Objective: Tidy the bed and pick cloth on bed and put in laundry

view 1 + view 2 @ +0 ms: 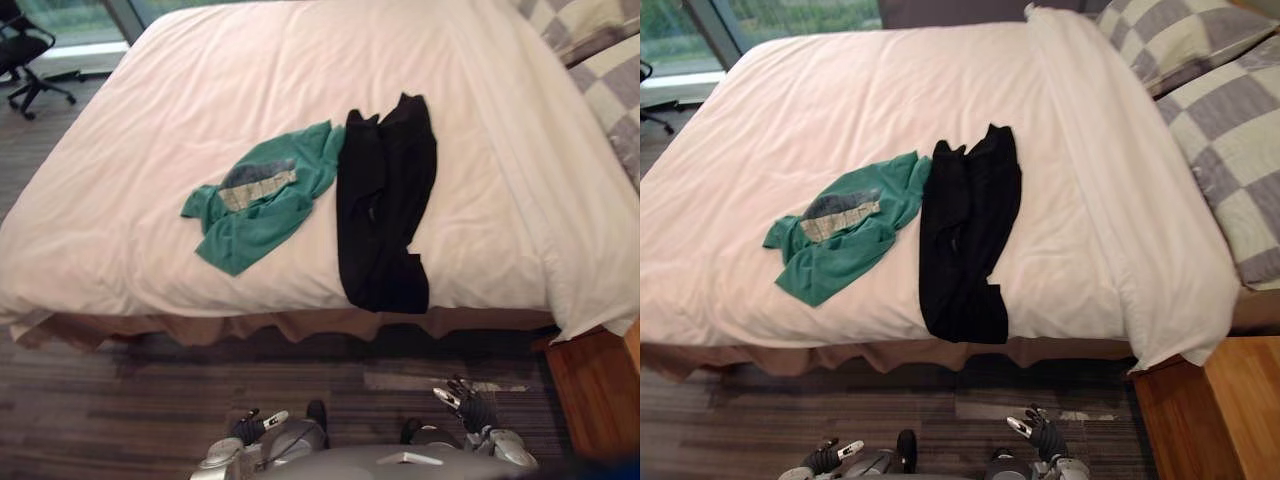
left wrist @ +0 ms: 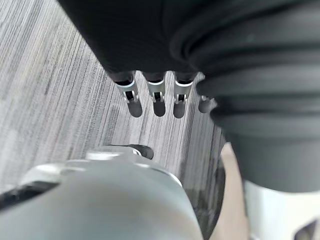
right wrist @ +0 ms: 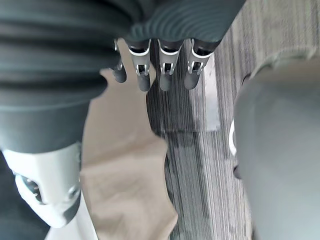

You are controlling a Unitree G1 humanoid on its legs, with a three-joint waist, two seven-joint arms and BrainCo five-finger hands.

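While both hang low over the floor (image 1: pixel 150 400), left robot hand (image 1: pixel 255 425) and right robot hand (image 1: pixel 465 402) are empty, fingers loosely straight. At the near edge of the bed (image 1: pixel 250 80), black garment (image 1: pixel 385 200): probably best grasped first, bunched; green garment (image 1: pixel 265 200) just beside it, leftward.

Far beyond the fingers (image 2: pixel 159 102), which are shiny silver metal with matt dark tips, the bed (image 1: pixel 250 70) wears smooth matt white cloth, the green garment (image 1: pixel 265 205) and black garment (image 1: pixel 385 200) look soft and matt, and the floor (image 2: pixel 50 90) below the fingers is rough, finely striped carpet.
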